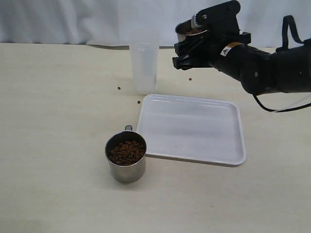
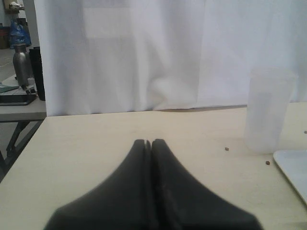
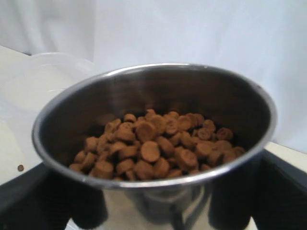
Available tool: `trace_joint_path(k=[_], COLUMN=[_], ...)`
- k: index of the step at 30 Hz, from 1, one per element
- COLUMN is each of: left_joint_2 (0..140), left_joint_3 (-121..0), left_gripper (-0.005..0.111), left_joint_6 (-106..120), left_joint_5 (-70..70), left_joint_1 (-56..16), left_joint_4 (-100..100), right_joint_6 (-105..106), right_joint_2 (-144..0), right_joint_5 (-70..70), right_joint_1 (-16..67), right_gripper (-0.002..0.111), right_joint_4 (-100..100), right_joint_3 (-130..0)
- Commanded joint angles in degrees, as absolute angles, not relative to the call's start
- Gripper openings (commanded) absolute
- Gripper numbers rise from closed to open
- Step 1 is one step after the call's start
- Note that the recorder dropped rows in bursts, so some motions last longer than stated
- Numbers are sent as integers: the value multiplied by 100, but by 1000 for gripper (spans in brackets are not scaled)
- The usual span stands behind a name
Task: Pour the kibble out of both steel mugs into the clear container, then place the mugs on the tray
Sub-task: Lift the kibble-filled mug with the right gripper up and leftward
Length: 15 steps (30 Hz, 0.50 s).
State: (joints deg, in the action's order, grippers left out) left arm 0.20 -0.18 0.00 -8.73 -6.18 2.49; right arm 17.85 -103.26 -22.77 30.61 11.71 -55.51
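- Our right gripper [image 1: 193,44] has its jaws spread wide around one steel mug [image 1: 189,30], clamping it by the sides up in the air.
- That mug hangs just right of the clear cup's [image 1: 145,68] rim, near it but not touching. It looks tipped a bit toward the cup, though we can't really be sure from this angle.
- It's got a good heap of kibble [image 3: 153,148] in it.
- The clear cup stands upright on the table [image 1: 53,121], just behind the tray's [image 1: 192,128] far left corner.
- The second mug [image 1: 126,158] sits upright on the table right beside the tray's near left corner, also loaded with kibble, handle pointing away from us.
- A few stray pellets [image 1: 118,88] lie on the table around the cup.
- Our left gripper [image 2: 151,142] is pinched fully together with nothing in it, high over the table and facing straight ahead, with the cup off to its right.
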Motion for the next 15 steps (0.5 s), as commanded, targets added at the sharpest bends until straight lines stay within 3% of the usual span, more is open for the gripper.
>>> trace_joint_path(k=[1,15], left_joint_2=[0,0], left_joint_3=[0,0], left_gripper=[0,0], left_joint_6=[0,0], left_joint_5=[-811,-811], left_joint_1=[-674,-674], left_joint_4=[248,248], right_joint_6=[1527,1245], right_joint_2=[-10148,-9709], right_joint_5=[-2239,-1527], right_joint_1=[3083,3083], right_gripper=[5,5], right_joint_4=[1261,1261], right_joint_3=[-5593,-5581])
